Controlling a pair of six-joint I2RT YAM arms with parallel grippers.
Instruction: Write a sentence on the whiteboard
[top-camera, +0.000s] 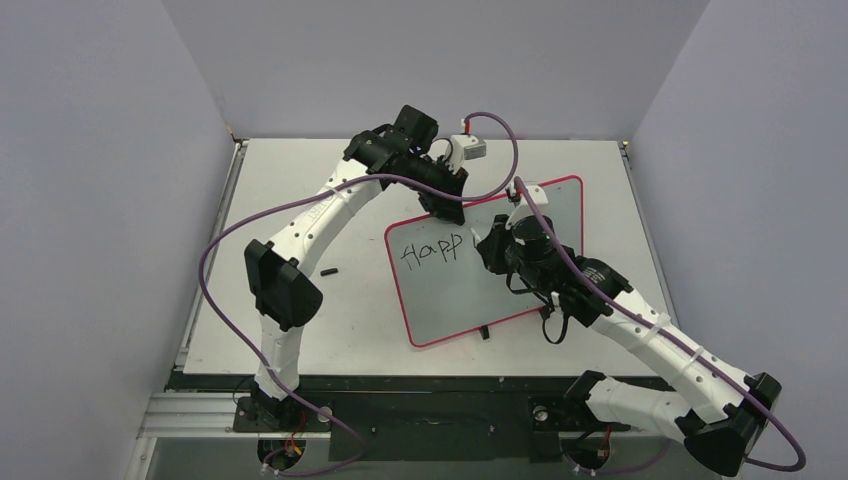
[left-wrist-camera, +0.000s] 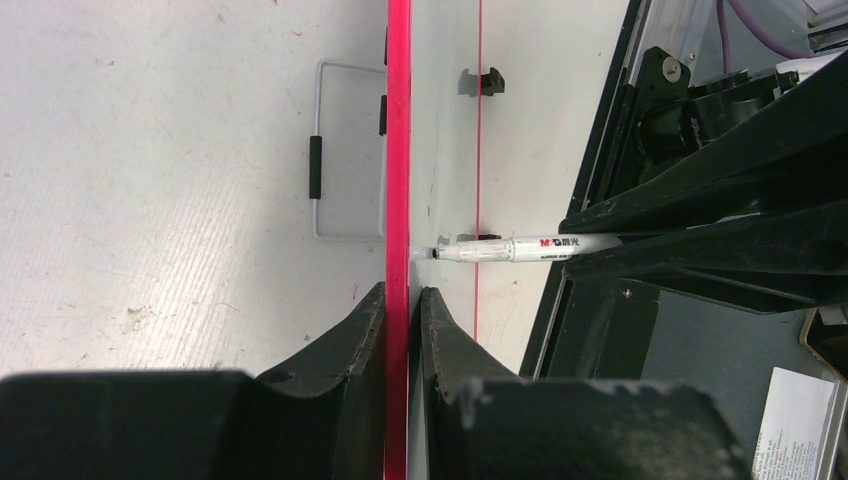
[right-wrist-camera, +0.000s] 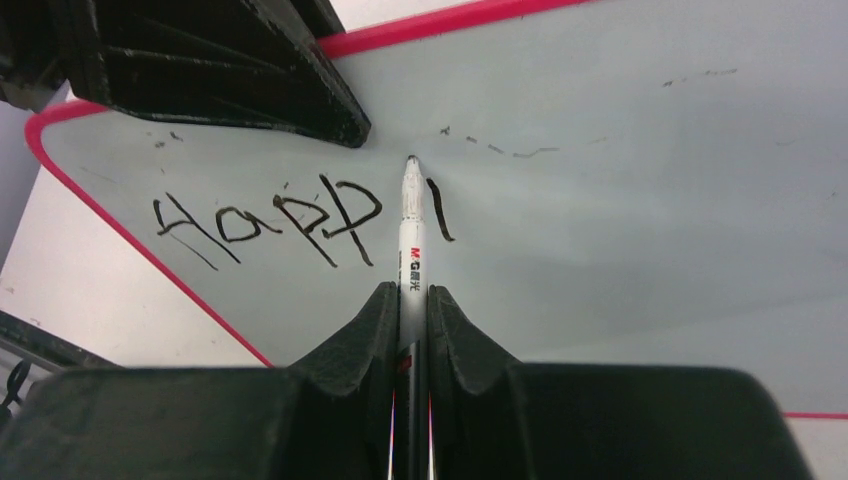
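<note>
The whiteboard (top-camera: 470, 290) is white with a thin red rim and sits slanted at the table's middle. My left gripper (top-camera: 447, 207) is shut on its far edge; in the left wrist view the fingertips (left-wrist-camera: 403, 292) pinch the red rim (left-wrist-camera: 398, 150). My right gripper (top-camera: 497, 245) is shut on a white marker (right-wrist-camera: 411, 230), whose tip is just off the whiteboard (right-wrist-camera: 620, 180). The sentence (right-wrist-camera: 270, 220) reads "Happ" in black, with one short stroke just right of the tip. The marker (left-wrist-camera: 530, 246) also shows in the left wrist view, pointing at the board's face.
A small black cap (top-camera: 328, 271) lies on the white table (top-camera: 300, 330) left of the board. A black tab (top-camera: 484, 332) juts from the board's near edge. Grey walls close in on three sides, and purple cables loop off both arms.
</note>
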